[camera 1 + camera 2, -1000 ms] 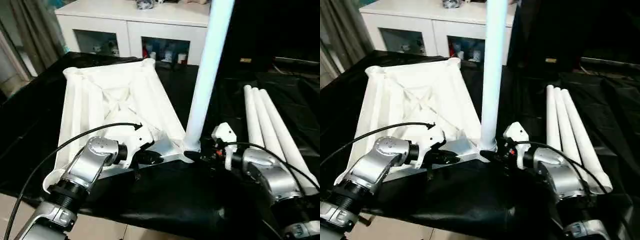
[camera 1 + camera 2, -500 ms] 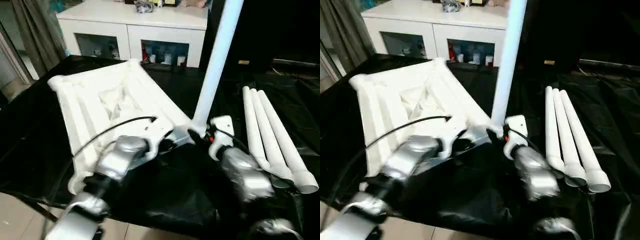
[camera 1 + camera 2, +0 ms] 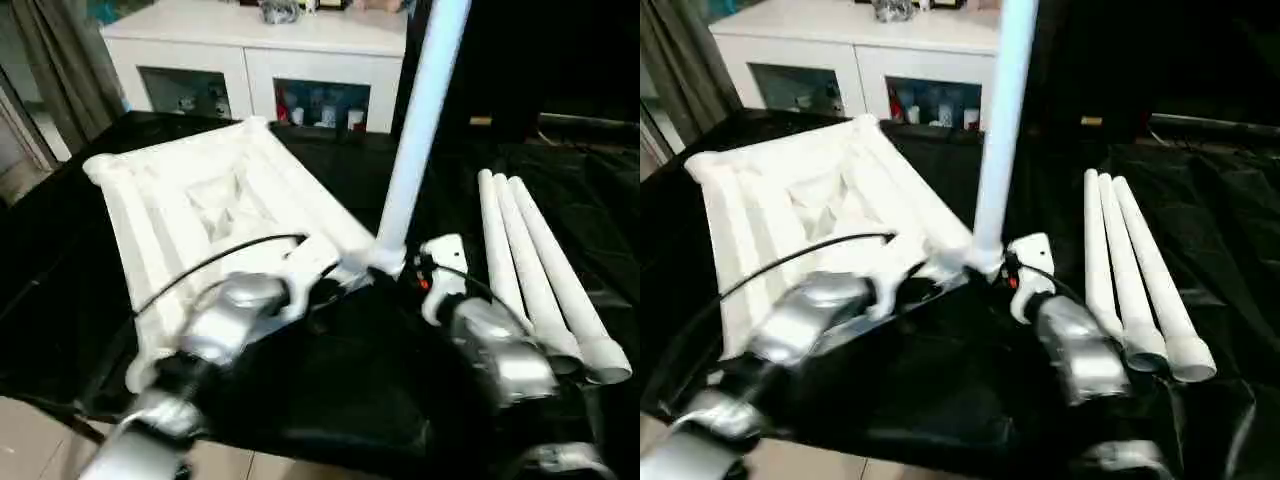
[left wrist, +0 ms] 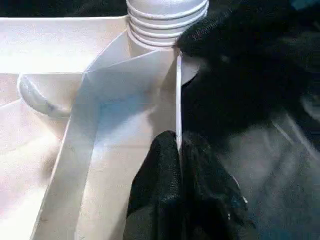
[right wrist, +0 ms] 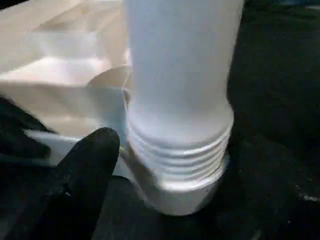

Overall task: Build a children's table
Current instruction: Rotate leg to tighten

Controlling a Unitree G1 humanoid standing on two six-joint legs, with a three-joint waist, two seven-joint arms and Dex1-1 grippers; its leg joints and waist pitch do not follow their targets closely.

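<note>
White plastic, thin and rigid-looking, sits pinched between the fingers of the left gripper (image 4: 179, 192) — they are clamped on the upright edge wall of the tabletop (image 3: 215, 205) close to its near corner. The right gripper (image 5: 150, 165) has one black finger (image 5: 85, 170) showing just beside the threaded collar of the standing leg (image 3: 415, 130); whether its jaws stand wide or narrow I cannot tell, and it does not look to be gripping.

That leg rises upright from the corner socket, several thread ridges exposed above the seat — so, by my judgement, it is not yet screwed fully home. The tabletop lies ribbed side up on the black-draped work table (image 3: 330, 400), and three spare legs (image 3: 540, 265) lie side by side to the robot's right, touching one another.

The parts should handle light and stiff, hollow mouldings with a smooth, likely slippery skin. The tube is best taken low, near the collar, where a turn gives least wobble; the top is best steadied by its edge wall, as here, since a light top will likely swivel on the cloth.
</note>
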